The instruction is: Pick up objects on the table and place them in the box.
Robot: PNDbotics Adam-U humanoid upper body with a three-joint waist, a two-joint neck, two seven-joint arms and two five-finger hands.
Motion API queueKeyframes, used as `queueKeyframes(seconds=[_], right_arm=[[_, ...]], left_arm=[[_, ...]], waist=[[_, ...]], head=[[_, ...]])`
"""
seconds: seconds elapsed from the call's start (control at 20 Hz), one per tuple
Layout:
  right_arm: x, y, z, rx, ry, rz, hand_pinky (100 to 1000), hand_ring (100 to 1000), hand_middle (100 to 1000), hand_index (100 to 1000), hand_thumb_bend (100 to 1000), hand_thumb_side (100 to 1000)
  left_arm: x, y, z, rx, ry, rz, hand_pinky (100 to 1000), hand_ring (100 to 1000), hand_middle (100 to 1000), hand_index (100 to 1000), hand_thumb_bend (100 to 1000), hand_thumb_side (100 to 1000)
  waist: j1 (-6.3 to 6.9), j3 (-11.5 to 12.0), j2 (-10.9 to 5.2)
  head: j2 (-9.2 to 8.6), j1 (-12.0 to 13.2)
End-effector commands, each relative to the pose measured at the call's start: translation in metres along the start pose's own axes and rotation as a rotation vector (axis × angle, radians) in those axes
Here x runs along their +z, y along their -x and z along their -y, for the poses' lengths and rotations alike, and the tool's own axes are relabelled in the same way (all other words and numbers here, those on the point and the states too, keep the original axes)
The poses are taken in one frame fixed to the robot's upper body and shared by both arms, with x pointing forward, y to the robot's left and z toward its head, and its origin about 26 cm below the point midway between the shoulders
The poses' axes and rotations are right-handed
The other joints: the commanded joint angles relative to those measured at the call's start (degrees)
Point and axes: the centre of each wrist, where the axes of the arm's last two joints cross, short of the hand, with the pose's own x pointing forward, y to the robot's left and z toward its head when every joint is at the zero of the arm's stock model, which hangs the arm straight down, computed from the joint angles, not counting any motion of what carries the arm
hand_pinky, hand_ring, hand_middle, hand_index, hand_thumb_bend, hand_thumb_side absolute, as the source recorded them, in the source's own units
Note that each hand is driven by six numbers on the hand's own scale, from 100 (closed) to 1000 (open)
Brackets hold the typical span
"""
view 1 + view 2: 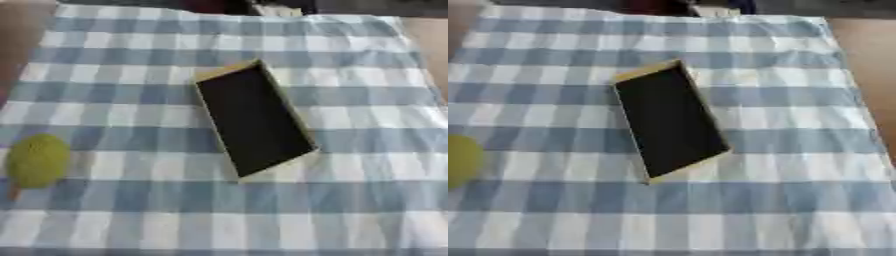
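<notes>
Green object (37,161), dark box (254,120), checked cloth (367,200)

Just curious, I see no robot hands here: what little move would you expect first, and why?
Probably the left hand reaching in toward the green round object, since it lies alone at the cloth's left edge, outside the box, whose dark inside looks empty. Neither hand shows yet.

Open box (254,120) askew mid-tablecloth (367,200), green round object (37,161) at left edge
</notes>
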Motion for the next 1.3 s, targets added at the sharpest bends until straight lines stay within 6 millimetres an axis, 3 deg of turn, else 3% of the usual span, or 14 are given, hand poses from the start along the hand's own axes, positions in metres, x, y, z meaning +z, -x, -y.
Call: queueKeyframes(seconds=[0.05,0.5,0.8,1.3], right_arm=[[-0.008,-0.006,0.006,0.018,-0.005,0.039,784,640,624,679,134,578],[-0.007,-0.006,0.006,0.021,-0.006,0.038,784,640,623,679,132,579],[-0.008,-0.006,0.007,0.031,-0.008,0.042,784,640,623,679,132,579],[-0.008,-0.006,0.008,0.04,-0.016,0.044,784,640,623,679,131,579]], left_arm=[[-0.008,-0.005,-0.007,-0.02,0.01,0.033,651,659,674,773,282,417],[-0.004,0.002,-0.012,-0.094,0.108,0.006,653,665,686,787,285,442],[0.006,0.016,-0.034,-0.292,0.328,-0.009,670,684,715,834,304,438],[0.023,0.029,-0.067,-0.542,0.724,0.031,759,760,792,925,403,526]], waist=[[0.16,0.0,-1.06],[0.27,-0.1,-1.01],[0.68,0.0,-0.87],[1.19,0.2,-1.1]], head=[[-0.37,0.1],[-0.48,0.0],[-0.39,-0.4],[-0.21,-0.7]])
